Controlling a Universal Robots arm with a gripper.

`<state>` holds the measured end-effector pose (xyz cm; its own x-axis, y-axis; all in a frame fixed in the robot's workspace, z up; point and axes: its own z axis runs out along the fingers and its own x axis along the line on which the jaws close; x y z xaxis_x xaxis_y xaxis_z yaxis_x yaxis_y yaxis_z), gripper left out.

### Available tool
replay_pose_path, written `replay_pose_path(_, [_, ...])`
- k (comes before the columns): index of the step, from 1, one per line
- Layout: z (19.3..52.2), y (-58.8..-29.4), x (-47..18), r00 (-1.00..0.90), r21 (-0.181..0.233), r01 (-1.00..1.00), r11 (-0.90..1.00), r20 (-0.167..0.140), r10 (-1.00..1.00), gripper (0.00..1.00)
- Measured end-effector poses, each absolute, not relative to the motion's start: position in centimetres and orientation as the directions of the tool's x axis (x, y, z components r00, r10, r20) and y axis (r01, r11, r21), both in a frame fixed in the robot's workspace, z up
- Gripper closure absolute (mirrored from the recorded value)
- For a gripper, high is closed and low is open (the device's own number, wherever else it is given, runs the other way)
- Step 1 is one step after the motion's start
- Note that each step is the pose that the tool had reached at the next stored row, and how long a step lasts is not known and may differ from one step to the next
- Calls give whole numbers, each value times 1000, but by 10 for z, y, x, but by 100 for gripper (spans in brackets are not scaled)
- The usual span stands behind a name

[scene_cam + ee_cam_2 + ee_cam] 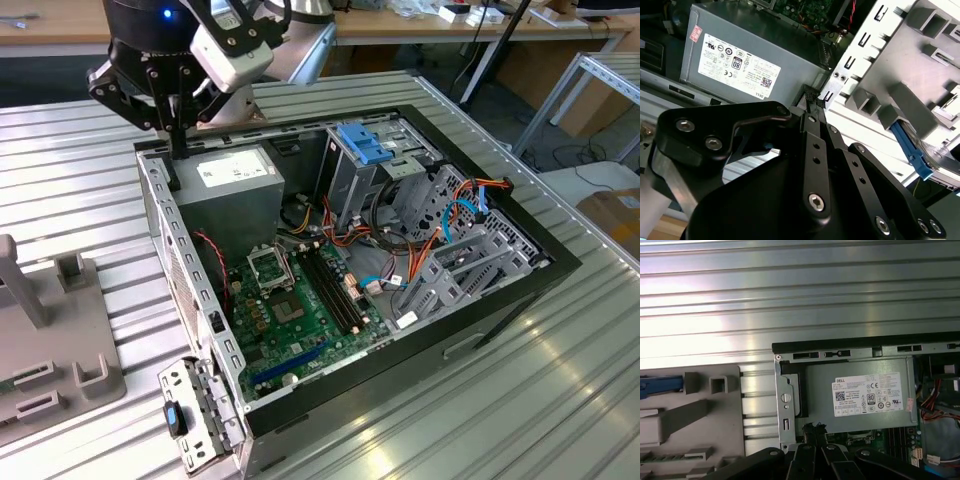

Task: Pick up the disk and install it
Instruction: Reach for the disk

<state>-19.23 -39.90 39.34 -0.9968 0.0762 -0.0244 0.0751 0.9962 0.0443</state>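
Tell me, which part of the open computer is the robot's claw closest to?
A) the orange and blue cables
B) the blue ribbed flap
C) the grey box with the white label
C: in the exterior view the gripper hangs at the corner of the case, right beside the labelled grey box.
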Motion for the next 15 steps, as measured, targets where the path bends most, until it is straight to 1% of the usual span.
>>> replay_pose_path(15, [393,-399,-218,-997,44,75,996,-25,76,89])
